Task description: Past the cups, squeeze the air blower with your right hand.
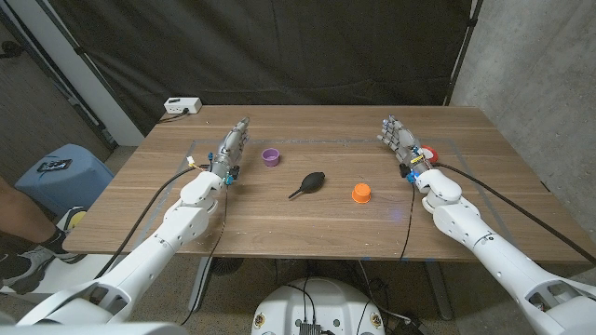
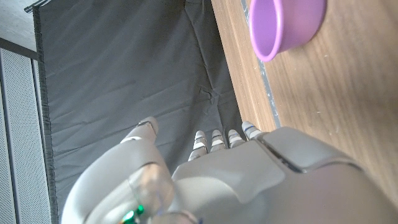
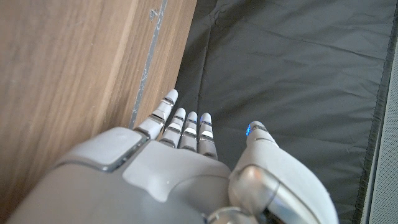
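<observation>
Air blower: a black rubber bulb with a thin nozzle (image 1: 306,184) is lying on the wooden table (image 1: 484,177), well to the left of the right hand.
Right hand: (image 1: 399,140) is standing empty, fingers straight and close together.
Left hand: (image 1: 232,149) is waiting empty, fingers extended side by side.
Cups: the purple cup (image 1: 270,157) is sitting near the left hand; the orange cup (image 1: 361,193) is sitting between blower and right hand.

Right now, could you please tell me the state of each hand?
Left hand: open, holding nothing, beside the small purple plastic cup.
Right hand: open, holding nothing, apart from the black rubber air blower.
</observation>
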Robot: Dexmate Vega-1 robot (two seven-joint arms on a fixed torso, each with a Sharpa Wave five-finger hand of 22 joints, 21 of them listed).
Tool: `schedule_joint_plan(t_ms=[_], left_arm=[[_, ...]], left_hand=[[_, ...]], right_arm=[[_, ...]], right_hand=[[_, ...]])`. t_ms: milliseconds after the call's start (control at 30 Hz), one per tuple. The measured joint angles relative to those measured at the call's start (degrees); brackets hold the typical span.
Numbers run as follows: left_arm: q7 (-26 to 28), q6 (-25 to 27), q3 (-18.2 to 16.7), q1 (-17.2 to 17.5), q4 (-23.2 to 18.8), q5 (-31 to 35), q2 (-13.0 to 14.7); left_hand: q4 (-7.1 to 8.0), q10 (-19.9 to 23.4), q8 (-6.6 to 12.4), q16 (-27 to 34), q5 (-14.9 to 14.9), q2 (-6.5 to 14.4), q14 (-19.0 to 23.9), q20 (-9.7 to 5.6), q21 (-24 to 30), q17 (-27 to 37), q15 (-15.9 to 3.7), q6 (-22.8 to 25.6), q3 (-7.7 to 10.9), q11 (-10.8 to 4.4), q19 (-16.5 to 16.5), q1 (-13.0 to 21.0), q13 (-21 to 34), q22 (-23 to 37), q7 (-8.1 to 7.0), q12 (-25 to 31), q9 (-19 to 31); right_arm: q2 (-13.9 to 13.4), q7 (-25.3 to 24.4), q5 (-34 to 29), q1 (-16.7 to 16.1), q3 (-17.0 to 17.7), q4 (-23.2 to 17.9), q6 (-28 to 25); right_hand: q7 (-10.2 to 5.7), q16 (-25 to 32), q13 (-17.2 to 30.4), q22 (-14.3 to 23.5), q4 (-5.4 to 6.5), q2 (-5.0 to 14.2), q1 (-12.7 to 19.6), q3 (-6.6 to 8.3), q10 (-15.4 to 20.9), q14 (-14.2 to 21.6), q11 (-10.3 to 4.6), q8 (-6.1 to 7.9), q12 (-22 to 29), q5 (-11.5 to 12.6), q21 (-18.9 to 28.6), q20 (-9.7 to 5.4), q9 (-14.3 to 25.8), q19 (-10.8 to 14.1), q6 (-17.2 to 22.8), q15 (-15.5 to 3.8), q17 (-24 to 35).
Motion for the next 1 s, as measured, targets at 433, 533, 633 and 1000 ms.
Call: schedule_joint_plan(t_ms=[433,533,633,1000], left_arm=[[0.88,-0.47,-0.32,1.54,-1.58,-0.16,0.14],[0.91,-0.5,-0.41,1.7,-1.92,-0.18,0.2],[0.92,-0.58,-0.43,1.79,-2.06,-0.19,0.24],[0.96,-0.88,-0.48,1.86,-2.35,-0.08,0.33]], left_hand=[[-0.23,0.01,0.0,0.0,0.0,0.0,0.0,0.0,0.0,-0.01,0.0,0.0,0.23,0.0,0.0,0.0,-0.01,-0.01,0.01,0.0,-0.01],[-0.41,0.01,0.0,0.0,0.0,0.0,0.0,0.0,0.0,-0.01,0.0,0.0,0.4,0.0,0.0,0.0,-0.01,-0.01,0.01,0.0,-0.01],[-0.47,0.01,0.0,0.0,0.0,0.0,0.0,0.0,0.0,-0.01,0.0,0.0,0.47,0.0,0.01,0.0,-0.01,-0.01,0.01,0.0,-0.01],[-0.64,0.01,0.0,0.0,0.0,0.0,0.01,0.0,-0.5,-0.01,0.0,0.0,0.63,0.0,0.01,0.0,-0.01,-0.01,0.01,0.0,-0.01]], right_arm=[[0.04,0.05,0.33,-0.82,0.16,-0.7,0.72],[0.04,0.05,0.3,-0.85,0.16,-0.95,0.77],[-0.03,0.04,0.07,-0.88,0.08,-1.2,0.77],[-0.55,-0.04,-0.99,-0.85,-0.42,-1.73,0.81]], right_hand=[[0.0,0.0,-0.39,0.03,0.16,-0.01,-0.01,0.15,0.0,0.0,0.0,0.0,0.0,0.0,0.0,-0.21,0.0,0.21,-0.01,0.0,-0.4],[0.0,0.0,-0.42,0.03,0.16,-0.01,-0.01,0.15,0.0,0.0,0.0,0.0,0.0,0.0,-0.28,-0.21,0.0,0.21,-0.01,0.0,-0.43],[0.0,0.0,-0.42,0.03,0.16,-0.01,-0.01,0.15,0.0,0.0,0.0,0.0,0.0,0.0,-0.28,-0.21,-0.01,0.21,-0.01,0.0,-0.52],[0.01,0.0,-0.72,0.02,-0.32,-0.01,-0.01,0.63,0.0,-0.01,0.01,-0.01,0.0,0.0,-0.74,-0.2,-0.01,0.2,-0.01,0.0,-0.96]])
